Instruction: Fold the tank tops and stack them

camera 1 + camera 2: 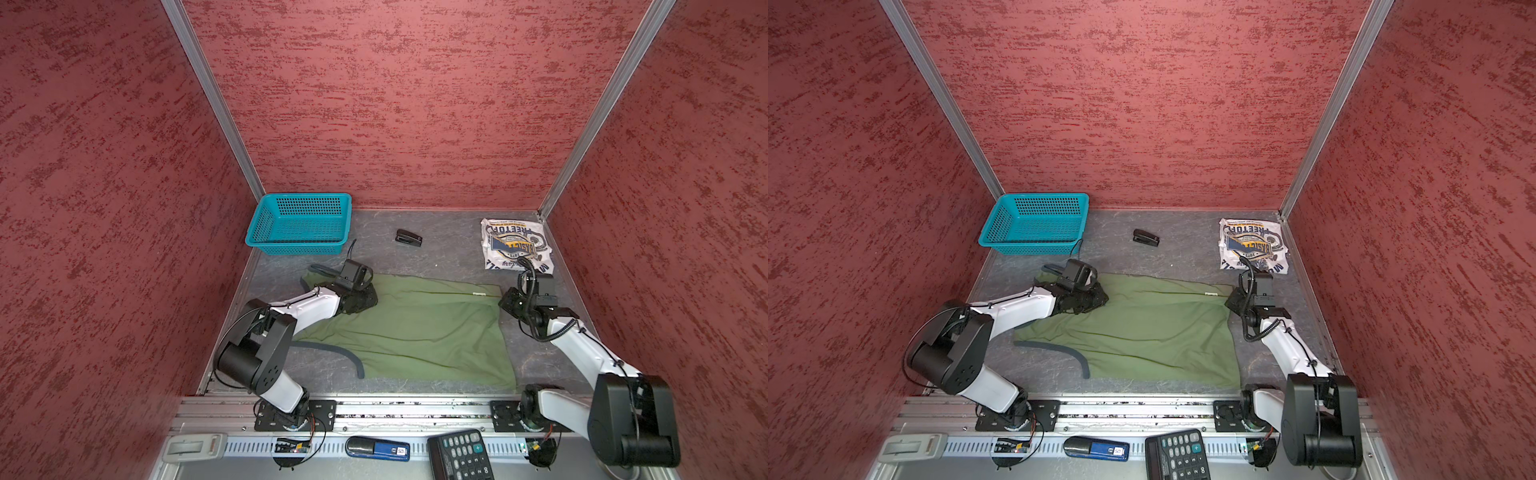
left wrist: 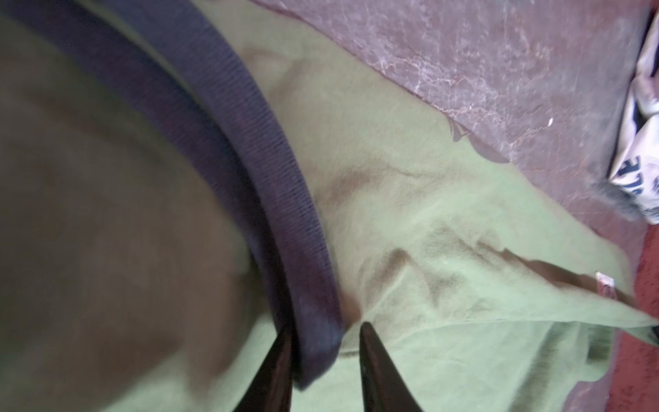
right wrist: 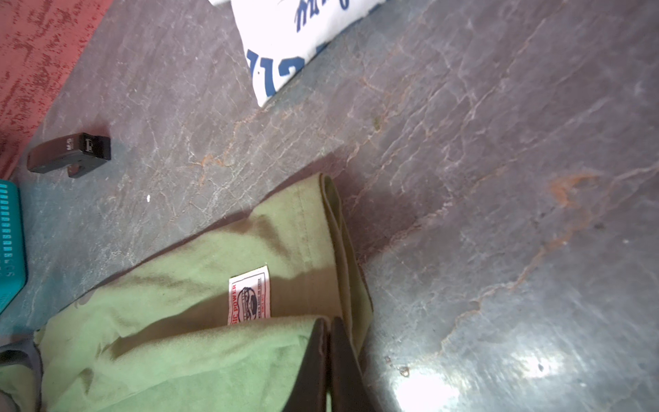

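My left pincer (image 2: pixel 324 326) is low over the neck end of the olive green tank top (image 1: pixel 415 332). Its two fingers stand a little apart. The dark grey-blue trim (image 2: pixel 267 160) runs into the gap and lies against one finger, clear of the other, so nothing is pinched there.

My right pincer (image 3: pixel 328 321) is closed at the opposite end of the same shirt. Its fingers are pressed together on the folded hem corner, with a sliver of green cloth caught between them. Just beside that grip sits a small white sewn label (image 3: pixel 249 296) with red print.

The olive top stretches between my two pincers, spread mostly flat on the grey table (image 1: pixel 449 249). One curved trimmed strap lies on the near side.

Just beyond my right pincer, the white tank top (image 1: pixel 515 245) lies folded in the far corner, its blue-and-yellow emblem facing up. Beyond my left pincer stands a teal plastic basket (image 1: pixel 307 195). A black stapler (image 1: pixel 408 237) lies past the olive top's far edge, apart from both shirts.
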Tool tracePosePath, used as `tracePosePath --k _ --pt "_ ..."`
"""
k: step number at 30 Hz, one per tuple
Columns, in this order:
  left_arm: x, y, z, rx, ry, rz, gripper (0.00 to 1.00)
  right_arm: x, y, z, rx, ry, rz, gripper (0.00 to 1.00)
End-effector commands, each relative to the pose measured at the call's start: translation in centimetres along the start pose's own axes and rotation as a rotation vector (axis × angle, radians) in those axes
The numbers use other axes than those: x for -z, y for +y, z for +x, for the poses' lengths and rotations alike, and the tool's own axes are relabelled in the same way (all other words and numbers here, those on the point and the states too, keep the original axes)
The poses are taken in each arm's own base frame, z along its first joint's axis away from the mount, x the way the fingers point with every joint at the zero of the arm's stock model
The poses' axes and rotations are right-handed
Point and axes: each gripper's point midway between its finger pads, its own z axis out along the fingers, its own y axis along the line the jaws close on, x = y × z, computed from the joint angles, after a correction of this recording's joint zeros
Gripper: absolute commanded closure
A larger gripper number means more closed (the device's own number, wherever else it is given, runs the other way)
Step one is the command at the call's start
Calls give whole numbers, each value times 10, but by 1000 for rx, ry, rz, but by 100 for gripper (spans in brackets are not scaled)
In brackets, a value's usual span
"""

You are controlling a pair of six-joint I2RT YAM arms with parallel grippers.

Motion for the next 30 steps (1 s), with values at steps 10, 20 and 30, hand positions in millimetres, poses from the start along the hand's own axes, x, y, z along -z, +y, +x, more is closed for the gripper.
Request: tracePosePath --k 10,20,30 --pt "24 -10 -13 -41 -83 26 100 13 -4 -15 3 -69 39 93" --pt "23 8 10 -18 -37 0 94 6 -20 9 -45 -18 62 84" --pt "69 -3 -31 -59 -176 -94 46 47 0 -28 -13 -121 65 36"
